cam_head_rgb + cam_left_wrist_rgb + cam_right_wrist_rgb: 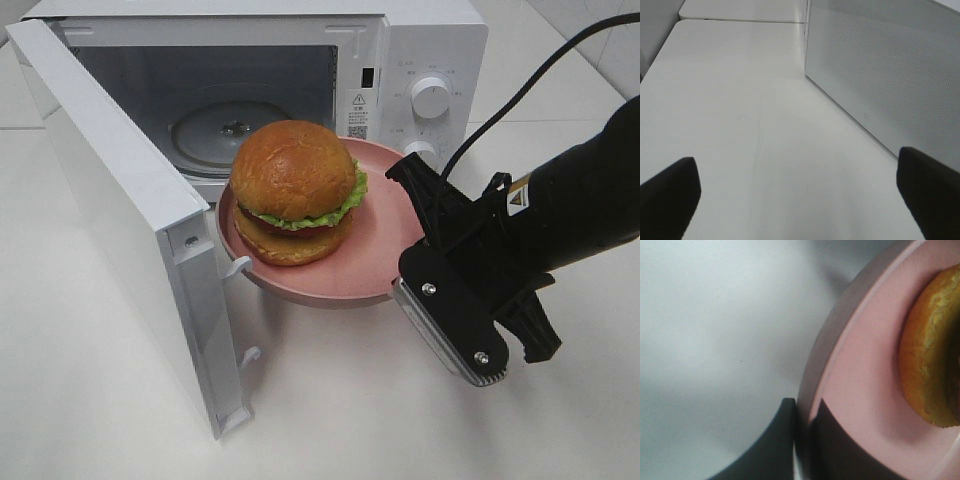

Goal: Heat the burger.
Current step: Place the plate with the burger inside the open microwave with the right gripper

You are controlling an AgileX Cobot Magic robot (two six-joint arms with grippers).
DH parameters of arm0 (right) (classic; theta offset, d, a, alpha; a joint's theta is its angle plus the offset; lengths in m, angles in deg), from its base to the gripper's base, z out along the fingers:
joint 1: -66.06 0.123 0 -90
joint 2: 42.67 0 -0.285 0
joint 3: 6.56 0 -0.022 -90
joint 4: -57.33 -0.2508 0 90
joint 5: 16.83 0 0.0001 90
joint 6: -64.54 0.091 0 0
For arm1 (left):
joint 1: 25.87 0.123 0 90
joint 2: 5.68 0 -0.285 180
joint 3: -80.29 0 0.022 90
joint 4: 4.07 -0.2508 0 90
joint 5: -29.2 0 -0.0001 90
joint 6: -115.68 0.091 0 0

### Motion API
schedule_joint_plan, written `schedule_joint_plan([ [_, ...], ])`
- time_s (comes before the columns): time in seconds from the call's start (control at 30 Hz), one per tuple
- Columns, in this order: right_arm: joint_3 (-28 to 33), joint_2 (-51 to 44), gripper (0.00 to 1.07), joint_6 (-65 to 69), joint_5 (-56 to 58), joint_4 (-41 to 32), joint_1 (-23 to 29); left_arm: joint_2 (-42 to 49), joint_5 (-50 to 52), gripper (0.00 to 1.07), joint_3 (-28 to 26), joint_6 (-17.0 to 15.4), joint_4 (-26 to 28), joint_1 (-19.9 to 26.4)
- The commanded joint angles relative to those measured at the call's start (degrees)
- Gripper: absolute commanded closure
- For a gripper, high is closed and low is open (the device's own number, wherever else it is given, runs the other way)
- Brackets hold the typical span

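Burger (293, 190) on plate (375, 255) in right hand (408, 250)

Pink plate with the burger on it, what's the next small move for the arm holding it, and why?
Probably ease the round pink plate forward into the white microwave, toward its glass turntable. The right jaws are shut on the plate's rim, the golden-bun burger sits on it, the door stands open, and the plate is at the opening, not yet on the turntable.
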Motion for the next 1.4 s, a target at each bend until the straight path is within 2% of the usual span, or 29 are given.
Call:
schedule_joint_plan([
  [0.03, -1.72, 0.57, 1.07, -0.34, -2.98, -0.57, -0.06, 1.03, 0.11, 0.07, 0.11, 0.17, 0.23, 0.06],
  [0.23, -4.87, 4.07, 1.07, -0.34, -2.86, -0.57, 1.95, 1.03, 0.11, 0.07, 0.11, 0.17, 0.17, 0.06],
  [0.7, -12.89, 10.94, 1.07, -0.34, -0.34, -1.49, 1.95, 1.03, 0.11, 0.07, 0.11, 0.17, 0.17, 0.06],
  [0.8, -15.18, 12.2, 1.07, -0.34, 1.6, -1.6, 1.95, 1.03, 0.11, 0.07, 0.11, 0.17, 0.17, 0.06],
  [0.87, -18.85, 14.27, 1.07, -0.34, 4.58, -1.6, 1.95, 1.03, 0.11, 0.07, 0.11, 0.17, 0.17, 0.06],
  [0.97, -19.94, 14.84, 1.07, -0.34, 5.44, -1.6, 1.95, 1.03, 0.11, 0.07, 0.11, 0.17, 0.17, 0.06],
  [1.03, -23.43, 16.67, 1.07, -0.34, 6.88, -1.6, 1.95, 1.03, 0.11, 0.07, 0.11, 0.17, 0.17, 0.06],
  [1.4, -30.08, 20.86, 1.07, 0.52, 9.11, -1.6, 1.95, 1.03, 0.11, 0.07, 0.11, 0.17, 0.17, 0.06],
])
